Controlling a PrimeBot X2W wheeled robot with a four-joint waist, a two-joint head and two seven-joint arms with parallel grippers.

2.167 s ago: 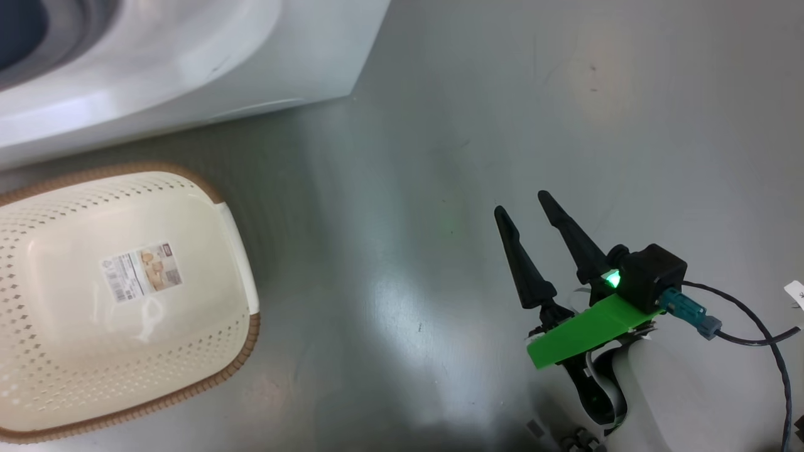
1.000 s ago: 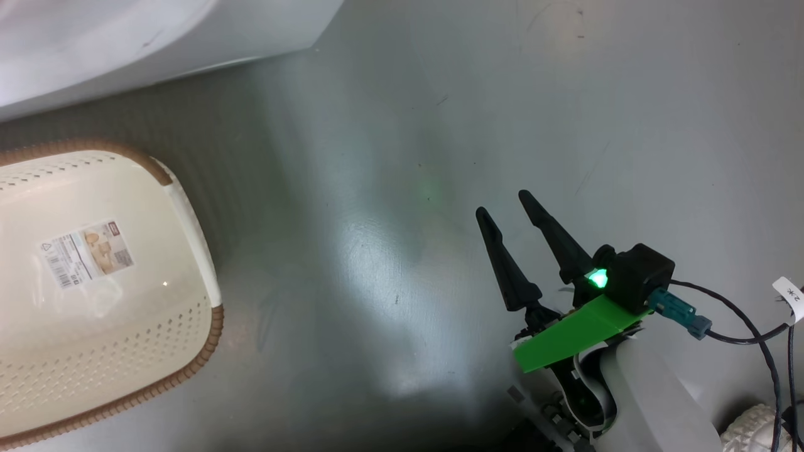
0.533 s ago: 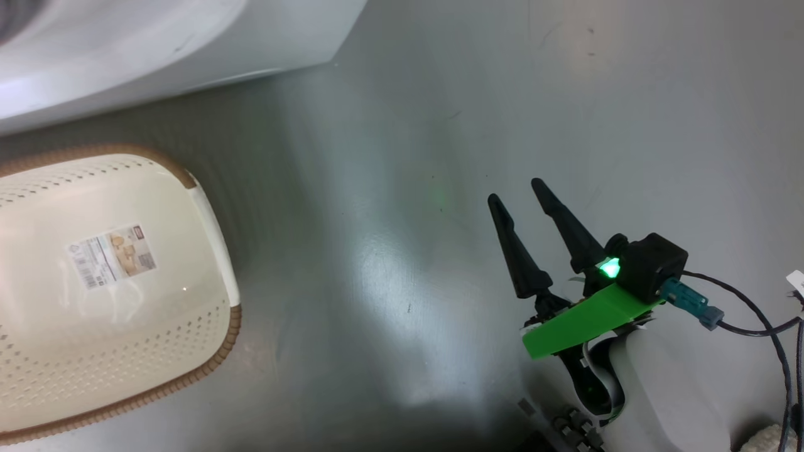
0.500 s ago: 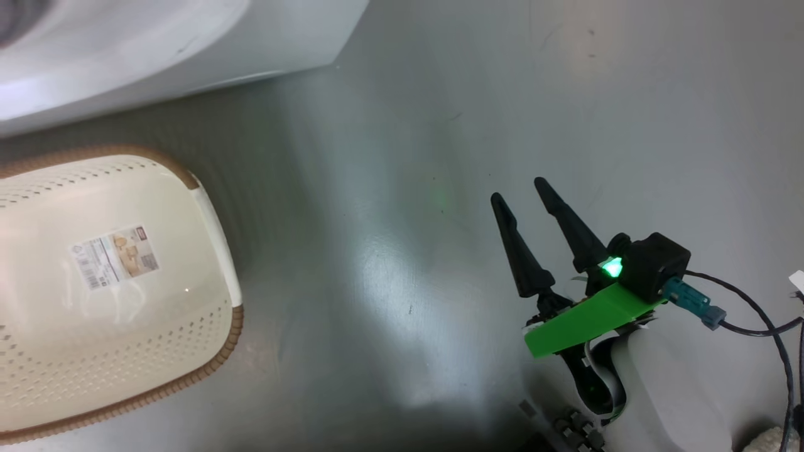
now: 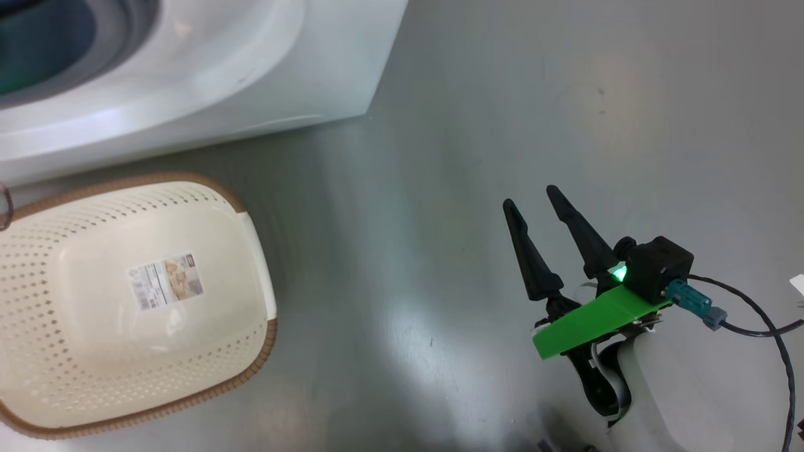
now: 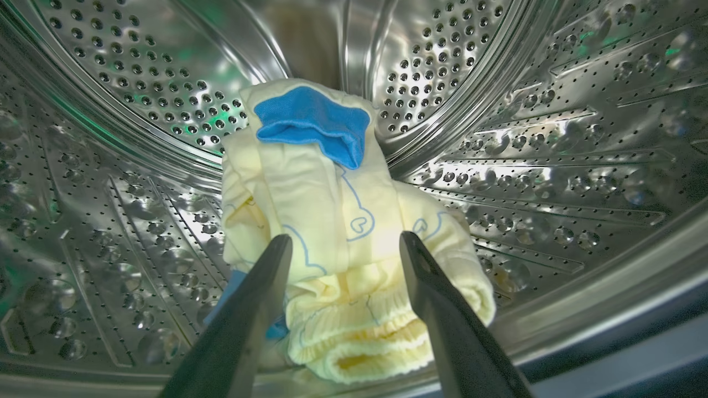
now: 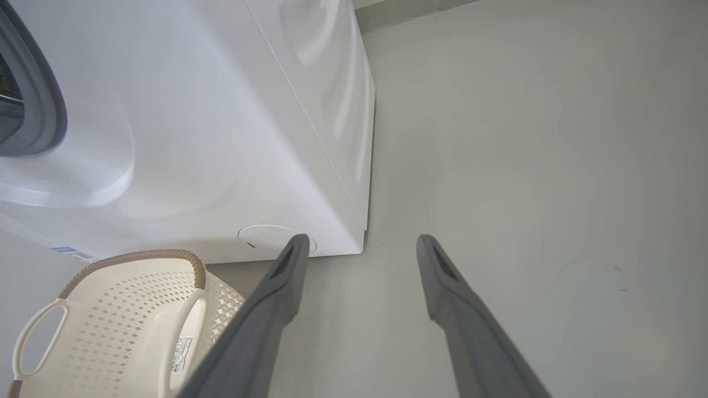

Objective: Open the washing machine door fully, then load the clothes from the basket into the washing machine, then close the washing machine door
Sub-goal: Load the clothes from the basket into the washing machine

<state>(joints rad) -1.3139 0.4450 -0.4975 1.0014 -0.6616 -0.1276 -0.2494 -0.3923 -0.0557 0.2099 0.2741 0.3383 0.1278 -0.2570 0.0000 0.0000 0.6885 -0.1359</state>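
The head camera has shifted and the left gripper has moved and opened; the cream-white perforated plastic basket [image 5: 56, 351] stays empty. The soft cream-yellow, blue-trimmed clothes [image 6: 326, 182] lie in the steel drum [image 6: 110, 221], flanked by the wide-spread left pincer [image 6: 344, 239] and apparently released, so only the closing step remains.

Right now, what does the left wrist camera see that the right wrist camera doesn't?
Left wrist view: the cream-yellow clothes lying in the steel drum, beyond the open left gripper. Right wrist view: the basket, the grey floor, the open right gripper. Shared: the washing machine, seen from inside in one and from outside in the other.
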